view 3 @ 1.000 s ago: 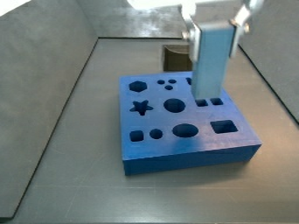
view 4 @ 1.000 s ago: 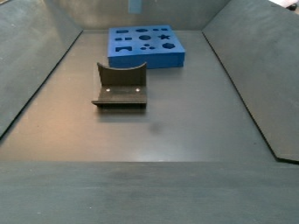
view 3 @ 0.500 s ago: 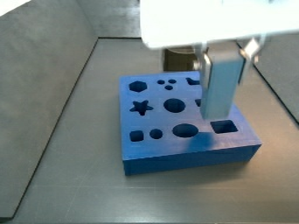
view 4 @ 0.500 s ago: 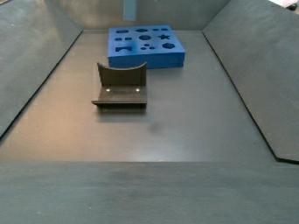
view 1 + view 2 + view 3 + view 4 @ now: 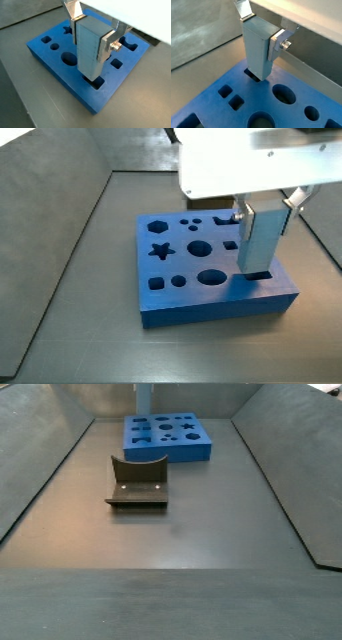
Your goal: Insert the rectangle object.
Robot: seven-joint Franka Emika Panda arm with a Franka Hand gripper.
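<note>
The rectangle object [image 5: 90, 50], a pale steel-blue bar, stands upright between the fingers of my gripper [image 5: 91, 32]. It also shows in the second wrist view [image 5: 256, 50] and in both side views [image 5: 263, 238] [image 5: 143, 399]. My gripper [image 5: 261, 32] is shut on its upper end. The bar's lower end sits at the mouth of a rectangular hole [image 5: 254, 274] near a corner of the bright-blue slab [image 5: 214, 310]. The slab also shows in both wrist views [image 5: 113, 85] [image 5: 261, 97] and far back in a side view [image 5: 174, 452].
The slab has several other shaped holes, among them a star [image 5: 160, 251] and round ones [image 5: 199, 248]. The dark fixture [image 5: 138, 484] stands on the floor beside the slab and shows behind it in a side view [image 5: 201, 196]. Grey walls slope up round the floor.
My gripper has carried the bar across the slab toward its corner and lowered it, from above the middle holes down to the rectangular hole.
</note>
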